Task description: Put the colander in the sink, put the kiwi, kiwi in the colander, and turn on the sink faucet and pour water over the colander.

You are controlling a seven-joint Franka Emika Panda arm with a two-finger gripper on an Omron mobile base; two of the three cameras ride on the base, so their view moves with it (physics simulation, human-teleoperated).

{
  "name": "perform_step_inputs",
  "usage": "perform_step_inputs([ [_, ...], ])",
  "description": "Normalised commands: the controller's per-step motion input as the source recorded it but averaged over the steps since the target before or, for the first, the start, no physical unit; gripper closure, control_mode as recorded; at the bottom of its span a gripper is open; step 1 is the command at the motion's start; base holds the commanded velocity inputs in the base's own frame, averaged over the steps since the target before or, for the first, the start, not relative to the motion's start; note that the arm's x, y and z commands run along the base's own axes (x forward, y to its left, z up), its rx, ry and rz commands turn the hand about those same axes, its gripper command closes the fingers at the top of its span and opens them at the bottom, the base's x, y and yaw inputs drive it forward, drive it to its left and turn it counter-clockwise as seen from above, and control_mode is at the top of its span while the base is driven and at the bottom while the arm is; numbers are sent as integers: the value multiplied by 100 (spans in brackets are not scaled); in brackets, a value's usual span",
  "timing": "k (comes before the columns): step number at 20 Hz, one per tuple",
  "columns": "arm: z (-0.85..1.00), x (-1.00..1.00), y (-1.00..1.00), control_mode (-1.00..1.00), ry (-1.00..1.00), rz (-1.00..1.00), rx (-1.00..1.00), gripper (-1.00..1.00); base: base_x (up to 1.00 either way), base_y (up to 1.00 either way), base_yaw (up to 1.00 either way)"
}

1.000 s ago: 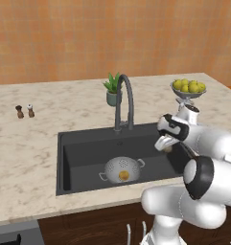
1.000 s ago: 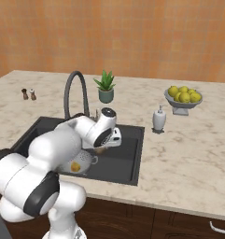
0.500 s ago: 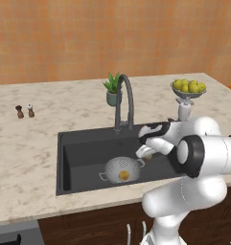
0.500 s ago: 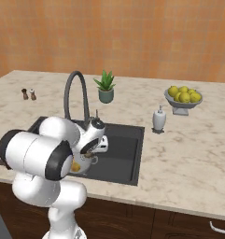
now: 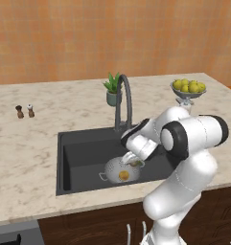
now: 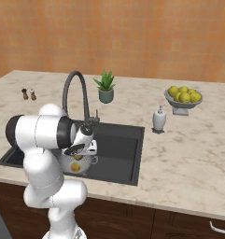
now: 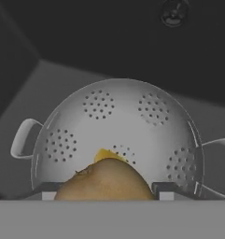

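Observation:
The silver colander (image 5: 118, 170) (image 6: 79, 164) (image 7: 118, 130) stands on the floor of the dark sink (image 5: 83, 153) (image 6: 118, 149), with the golden yellow kiwi (image 5: 122, 176) (image 6: 75, 167) (image 7: 106, 154) lying in it. My gripper (image 5: 132, 161) (image 6: 81, 151) (image 7: 104, 190) hangs just over the colander's rim, shut on the brown kiwi (image 7: 104, 182). That fruit sits above the bowl, partly covering the yellow one in the hand view. The dark gooseneck faucet (image 5: 124, 95) (image 6: 74, 91) rises behind the basin; no water runs from it.
A footed bowl of lemons (image 5: 188, 88) (image 6: 182, 97) stands at the counter's right. A white soap dispenser (image 6: 158, 119) is beside the sink, a potted plant (image 5: 113, 89) (image 6: 105, 87) behind the faucet, and two small shakers (image 5: 25, 111) (image 6: 28, 94) at far left.
The arm has swung left and down from the sink's right side, bringing the gripper with the brown kiwi over the colander.

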Motion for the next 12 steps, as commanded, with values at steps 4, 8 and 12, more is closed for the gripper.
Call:
perform_step_inputs([
  [4,-35,11,16,-100,0,0,0,100,0,0,0],
  [8,-21,0,0,-100,0,0,0,-100,0,0,0],
  [12,-4,0,-4,-100,0,1,0,-100,0,0,0],
])
